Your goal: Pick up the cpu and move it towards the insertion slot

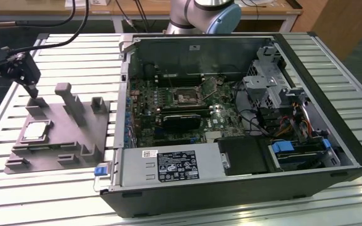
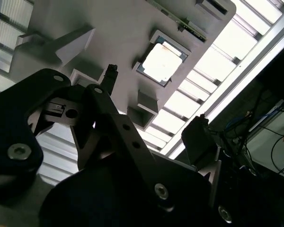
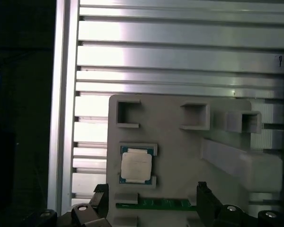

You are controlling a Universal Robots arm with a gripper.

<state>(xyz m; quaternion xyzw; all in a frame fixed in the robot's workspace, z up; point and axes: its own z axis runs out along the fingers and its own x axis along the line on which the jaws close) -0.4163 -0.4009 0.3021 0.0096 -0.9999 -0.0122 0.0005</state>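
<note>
Hovering over grey fixture plate (image 1: 58, 135) w/ gripper (image 1: 32, 92), jaws spread & holding nothing, prob. lining up for pickup. Resting cpu (image 3: 136, 166) flat in plate's pocket, squared by corner lips, untouched. Waiting well apart inside open PC case (image 1: 332, 122): insertion slot (image 1: 185, 98).

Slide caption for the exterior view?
End effector open over the grey fixture where the chip lies; socket sits inside the opened computer case.
</note>
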